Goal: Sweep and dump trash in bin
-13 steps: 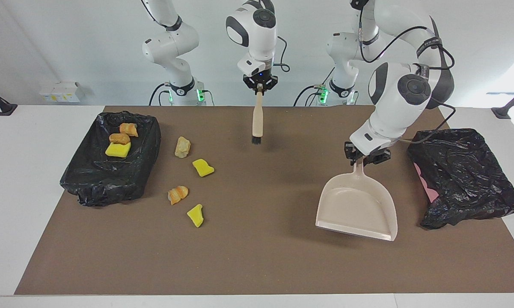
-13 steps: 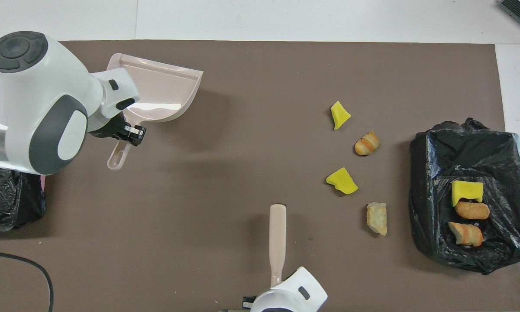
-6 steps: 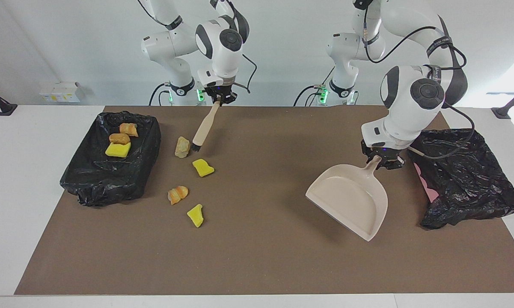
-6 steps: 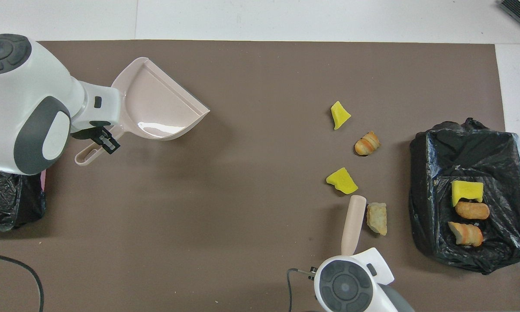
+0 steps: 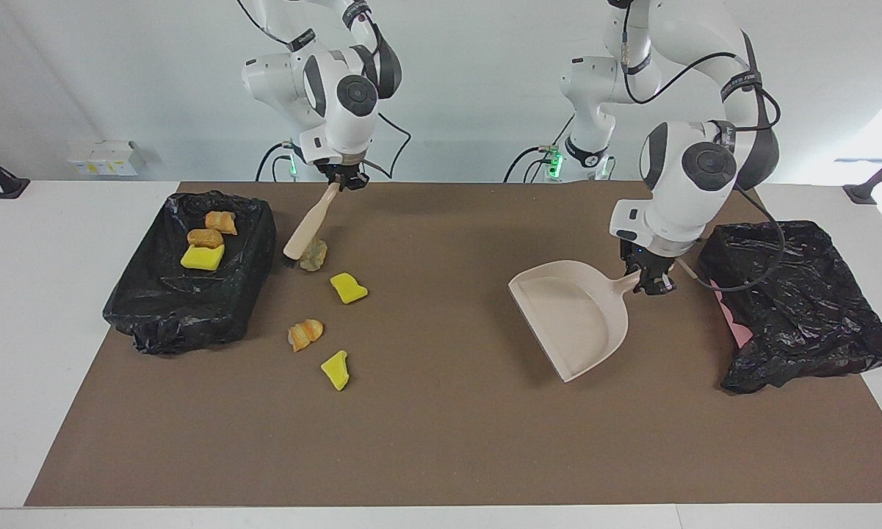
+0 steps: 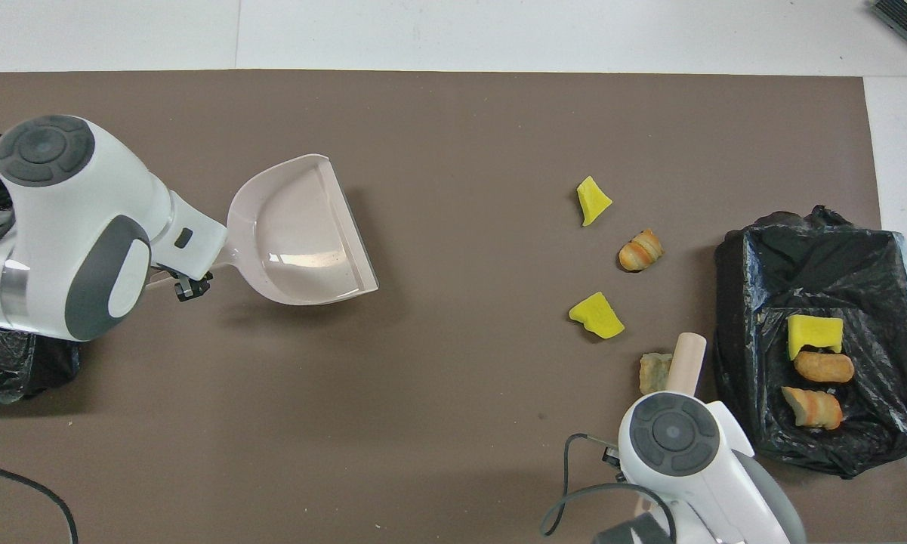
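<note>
Loose trash lies on the brown mat beside the black-lined bin (image 5: pixel 191 316) (image 6: pixel 736 302): a tan lump (image 5: pixel 313 255) (image 6: pixel 652 372), a yellow chunk (image 5: pixel 348 287) (image 6: pixel 596 316), an orange lump (image 5: pixel 305 333) (image 6: pixel 640 250) and another yellow chunk (image 5: pixel 335 369) (image 6: pixel 593 200). Three more bits (image 5: pixel 204 242) (image 6: pixel 815 366) sit in the bin. My right gripper (image 5: pixel 341 180) is shut on the beige brush (image 5: pixel 310 224) (image 6: pixel 686 363), whose bristles touch down between the tan lump and the bin. My left gripper (image 5: pixel 650 279) (image 6: pixel 191 285) is shut on the handle of the beige dustpan (image 5: pixel 569 316) (image 6: pixel 302 234), its mouth turned toward the trash.
A second black bag (image 5: pixel 800 301) over something pink lies at the left arm's end of the table, close to the left gripper. The brown mat (image 5: pixel 441 441) covers most of the white table. A cable (image 6: pixel 574 483) trails from the right arm.
The right arm swung the brush from mid-table toward its own end, past the tan lump to the bin's side of it. The left arm turned the dustpan's mouth toward the trash.
</note>
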